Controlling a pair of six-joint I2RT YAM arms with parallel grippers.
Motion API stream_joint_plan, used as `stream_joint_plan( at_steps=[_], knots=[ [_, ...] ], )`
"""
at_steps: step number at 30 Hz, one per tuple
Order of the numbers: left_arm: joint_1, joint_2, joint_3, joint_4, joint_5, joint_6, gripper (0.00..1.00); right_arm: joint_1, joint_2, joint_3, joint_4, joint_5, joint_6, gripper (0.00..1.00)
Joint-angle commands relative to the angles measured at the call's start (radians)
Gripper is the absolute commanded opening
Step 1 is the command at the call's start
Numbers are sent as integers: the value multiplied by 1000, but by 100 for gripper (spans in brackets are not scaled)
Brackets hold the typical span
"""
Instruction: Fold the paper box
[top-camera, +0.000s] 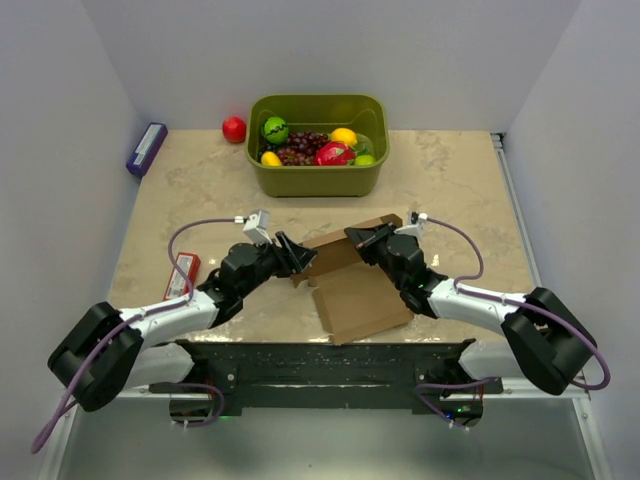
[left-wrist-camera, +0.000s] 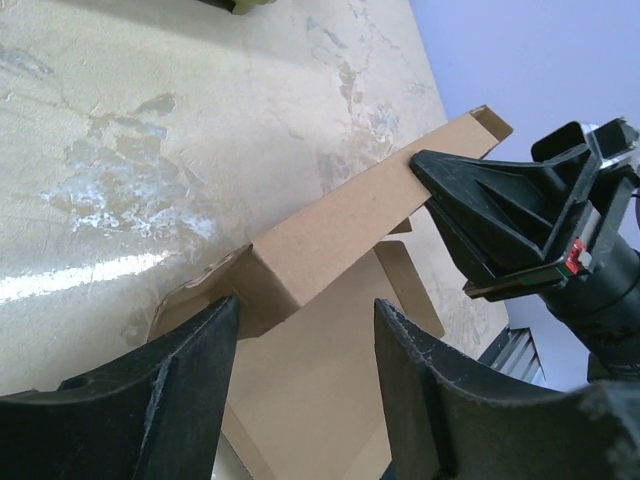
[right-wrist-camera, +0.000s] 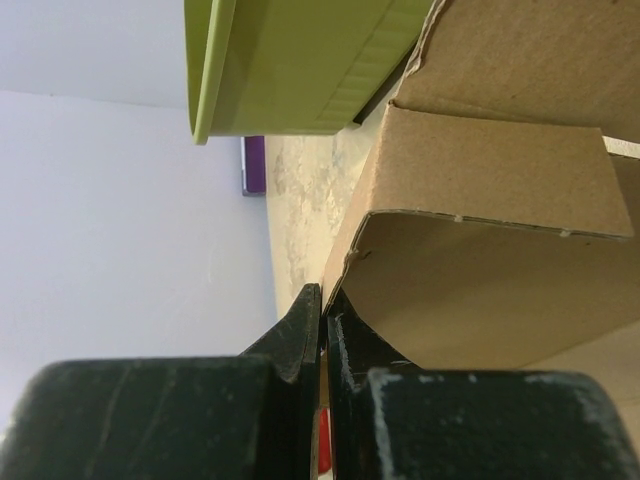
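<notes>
Two grippers on the box (top-camera: 352, 290), mid-frame on the table (top-camera: 460, 190).
Left gripper (top-camera: 298, 258) gapes wide around a raised flap's end; right gripper (top-camera: 358, 238) pinches its other end. Red pack (top-camera: 182, 275) at left; beyond, fruit tub (top-camera: 318, 178) crowds close.

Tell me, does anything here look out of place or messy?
One round red fruit sits alone on the table, outside the green tub holding the rest. The cardboard box looks undamaged.
</notes>
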Motion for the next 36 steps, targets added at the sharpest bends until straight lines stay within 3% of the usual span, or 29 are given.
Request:
stream_joint_plan(
  at_steps=[1, 13, 19, 23, 29, 34, 36],
  knots=[
    [6, 48, 47, 111, -8, -34, 57, 5, -21, -10, 24, 20, -49, 0],
    [4, 132, 88, 243, 24, -41, 43, 5, -18, -18, 26, 19, -61, 0],
    [4, 145, 79, 273, 47, -30, 41, 4, -21, -19, 18, 26, -60, 0],
    [4, 99, 65, 207, 50, 77, 55, 5, -35, -22, -2, 35, -58, 0],
    [0, 54, -2, 162, 104, 264, 63, 4, -55, -34, -17, 52, -47, 0],
    [-14, 31, -36, 115, 112, 378, 56, 5, -61, -36, -32, 58, -46, 0],
    [-16, 22, -55, 98, 95, 410, 46, 4, -59, -38, -32, 60, -44, 0]
  ],
)
